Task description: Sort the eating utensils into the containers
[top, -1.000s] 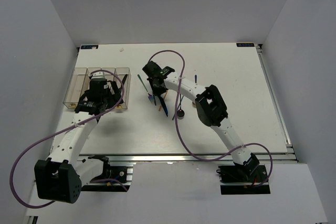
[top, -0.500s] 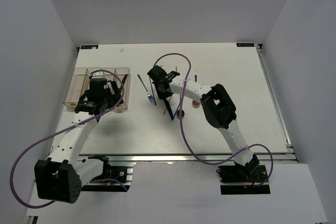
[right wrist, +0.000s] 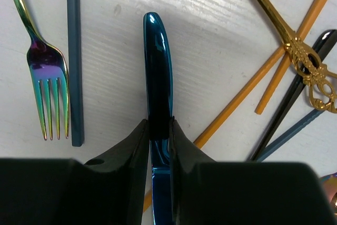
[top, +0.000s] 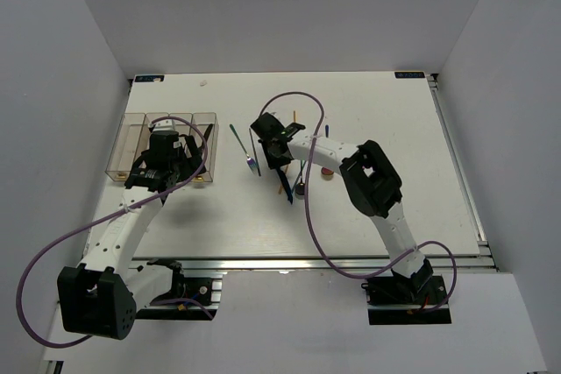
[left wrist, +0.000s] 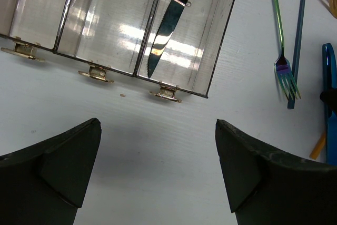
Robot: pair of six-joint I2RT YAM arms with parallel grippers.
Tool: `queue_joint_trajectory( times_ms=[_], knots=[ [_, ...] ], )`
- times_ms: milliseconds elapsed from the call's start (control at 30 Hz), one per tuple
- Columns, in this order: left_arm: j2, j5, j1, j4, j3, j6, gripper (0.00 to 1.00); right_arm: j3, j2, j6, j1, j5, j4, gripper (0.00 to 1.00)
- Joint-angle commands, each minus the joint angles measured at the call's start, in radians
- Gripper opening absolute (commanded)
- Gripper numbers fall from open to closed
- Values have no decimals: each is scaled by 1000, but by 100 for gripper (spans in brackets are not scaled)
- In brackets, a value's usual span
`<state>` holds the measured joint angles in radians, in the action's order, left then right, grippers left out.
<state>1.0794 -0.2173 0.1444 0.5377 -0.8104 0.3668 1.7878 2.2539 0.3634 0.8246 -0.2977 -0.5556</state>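
Observation:
Four clear bins [top: 131, 124] stand in a row at the table's left; in the left wrist view [left wrist: 105, 19] the rightmost holds a dark knife [left wrist: 167, 25]. My left gripper [top: 162, 162] is open and empty over bare table just in front of the bins [left wrist: 158, 167]. My right gripper [top: 279, 153] is shut on a blue knife [right wrist: 158, 61], whose far end shows below the gripper in the top view [top: 287, 186]. Beside it lie an iridescent teal fork [right wrist: 45, 72], a blue stick [right wrist: 73, 51], two orange sticks [right wrist: 247, 93], an ornate gold utensil [right wrist: 305, 69] and a black utensil [right wrist: 292, 106].
The fork [top: 243, 148] and blue stick [top: 254, 151] lie between the bins and my right gripper. More utensils are clustered by the right arm's forearm [top: 320, 153]. White walls enclose the table on three sides.
My right gripper has shifted right and toward the near edge, with the blue knife moving along in it. The left arm has not moved.

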Motion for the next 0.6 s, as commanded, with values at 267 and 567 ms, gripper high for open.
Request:
queue_joint_trajectory(
  times_ms=[267, 567],
  knots=[
    [-21, 4, 1, -10, -15, 1, 98, -51, -134, 32, -4, 31, 72, 0],
    [-56, 267, 3, -109, -1, 125, 98, -131, -241, 32, 13, 141, 112, 0]
  ],
)
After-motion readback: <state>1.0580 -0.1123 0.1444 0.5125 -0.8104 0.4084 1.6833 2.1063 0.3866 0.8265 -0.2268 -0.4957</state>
